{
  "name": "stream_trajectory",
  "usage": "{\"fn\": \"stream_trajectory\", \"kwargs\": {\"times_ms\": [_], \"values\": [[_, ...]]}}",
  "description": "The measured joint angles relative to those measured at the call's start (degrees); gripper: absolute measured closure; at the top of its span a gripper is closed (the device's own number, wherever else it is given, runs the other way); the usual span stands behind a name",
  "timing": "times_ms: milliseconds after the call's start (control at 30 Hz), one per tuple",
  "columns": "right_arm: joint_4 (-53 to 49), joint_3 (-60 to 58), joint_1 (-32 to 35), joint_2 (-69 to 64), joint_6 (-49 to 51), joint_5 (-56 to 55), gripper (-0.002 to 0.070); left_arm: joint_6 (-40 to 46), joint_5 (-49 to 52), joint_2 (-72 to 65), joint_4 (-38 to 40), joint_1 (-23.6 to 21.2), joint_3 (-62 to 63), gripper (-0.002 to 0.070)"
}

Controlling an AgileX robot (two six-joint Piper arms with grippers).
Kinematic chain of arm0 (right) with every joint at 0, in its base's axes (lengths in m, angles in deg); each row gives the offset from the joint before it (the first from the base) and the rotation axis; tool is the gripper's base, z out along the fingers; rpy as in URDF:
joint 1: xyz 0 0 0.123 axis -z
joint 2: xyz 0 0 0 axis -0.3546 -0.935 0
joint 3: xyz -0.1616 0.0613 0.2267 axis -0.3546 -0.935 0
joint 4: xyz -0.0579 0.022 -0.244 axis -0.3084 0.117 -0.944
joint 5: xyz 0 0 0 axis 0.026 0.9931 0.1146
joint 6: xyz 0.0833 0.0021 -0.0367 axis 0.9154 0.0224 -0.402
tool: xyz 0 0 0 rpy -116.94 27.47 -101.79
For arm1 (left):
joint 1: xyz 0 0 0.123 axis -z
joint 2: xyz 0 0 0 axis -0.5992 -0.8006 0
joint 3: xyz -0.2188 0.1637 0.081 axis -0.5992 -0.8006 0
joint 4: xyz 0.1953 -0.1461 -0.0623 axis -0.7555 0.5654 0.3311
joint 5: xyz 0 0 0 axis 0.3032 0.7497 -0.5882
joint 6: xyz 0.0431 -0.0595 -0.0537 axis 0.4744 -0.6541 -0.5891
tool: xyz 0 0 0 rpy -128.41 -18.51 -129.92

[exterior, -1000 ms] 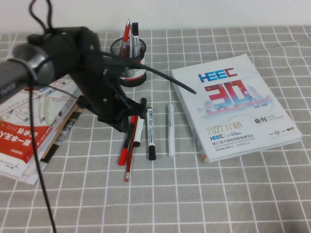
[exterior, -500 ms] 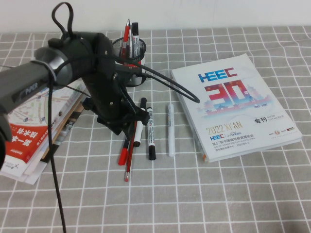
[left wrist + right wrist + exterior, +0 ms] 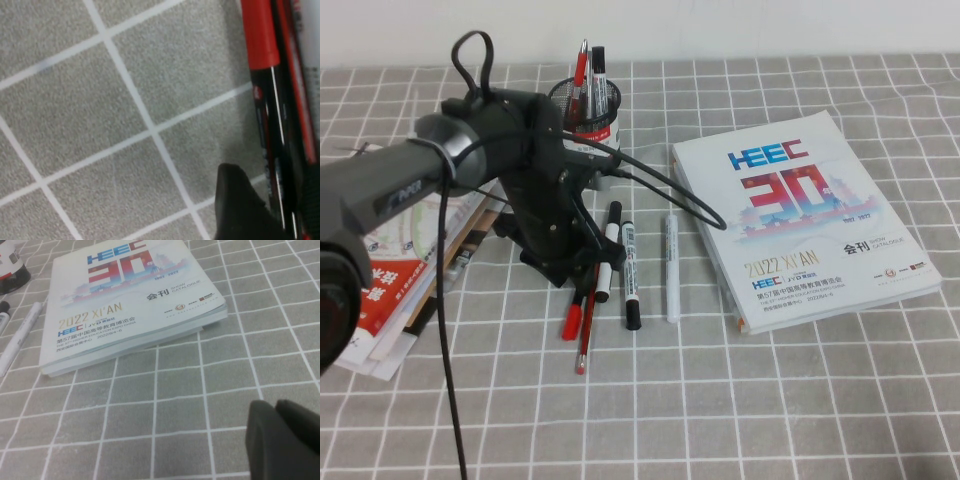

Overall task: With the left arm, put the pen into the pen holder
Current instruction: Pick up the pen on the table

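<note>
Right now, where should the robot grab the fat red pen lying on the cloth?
Probably around the black middle of the pen, coming straight down, fingers either side across the barrel. It lies flat, tight against a thin red pencil, so no sideways approach. The left hand hovers low over it. The right hand sits near the catalogue.

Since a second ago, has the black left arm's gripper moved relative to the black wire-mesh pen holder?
Yes. In the high view the left gripper has shifted down and slightly toward the camera, away from the black wire-mesh pen holder, low over the stubby red pen. The right gripper stays parked.
</note>
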Motion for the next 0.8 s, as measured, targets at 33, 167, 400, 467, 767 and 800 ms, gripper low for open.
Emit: {"fn": "stream_trajectory", "kwargs": {"times_ms": [33,167,400,467,767,800], "values": [[0.0,0.0,0.0,0.0,0.0,0.0,0.0691,0.0,0.0,-0.4,-0.2,0.0,0.0,0.0434],[0.0,0.0,0.0,0.0,0.0,0.0,0.0691,0.0,0.0,-0.9,-0.7,0.0,0.2,0.0434],[0.0,0.0,0.0,0.0,0.0,0.0,0.0691,-0.9,0.2,-1.4,-1.7,0.0,0.7,0.0485],[0.0,0.0,0.0,0.0,0.0,0.0,0.0691,-0.9,0.5,-1.5,-2.2,0.0,0.8,0.0561],[0.0,0.0,0.0,0.0,0.0,0.0,0.0691,0.2,1.6,-0.6,-2.6,0.0,0.8,0.0614],[0.0,0.0,0.0,0.0,0.0,0.0,0.0691,0.5,1.0,0.4,-2.4,0.0,0.5,0.0615]]}}
